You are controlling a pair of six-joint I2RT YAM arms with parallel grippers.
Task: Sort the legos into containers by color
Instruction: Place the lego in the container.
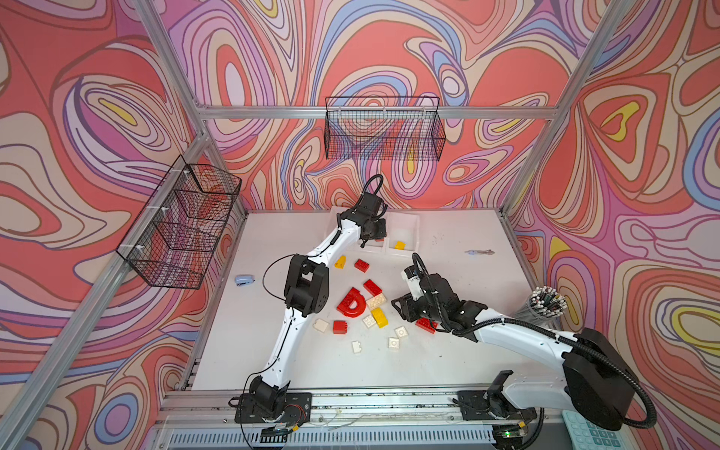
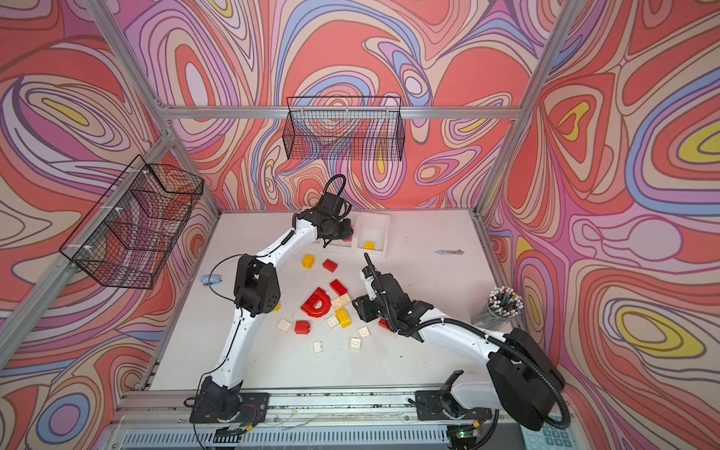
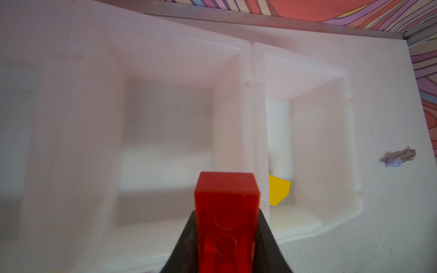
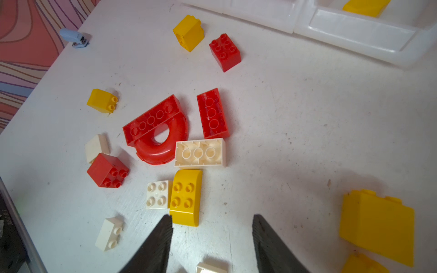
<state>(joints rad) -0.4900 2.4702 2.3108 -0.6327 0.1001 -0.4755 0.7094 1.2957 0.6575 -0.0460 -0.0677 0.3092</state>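
- Left gripper [image 3: 227,212] was clamped on a red studded plastic brick [image 3: 227,196] over one of the white plastic open-top bins [image 3: 246,59]; brick's near end cut off.
- Right gripper [image 4: 212,217] jaws stood partly apart, empty, above the white table [image 4: 307,118].
- Yellow plastic brick [image 3: 279,189] lay in the adjoining bin, half hidden by its wall.
- Red D-shaped plastic arch [image 4: 158,132] lay loose mid-table; second red brick [image 1: 426,324] mostly hidden under the right arm.

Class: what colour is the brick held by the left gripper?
Red. The left wrist view shows it best: the brick clamped in the left gripper.
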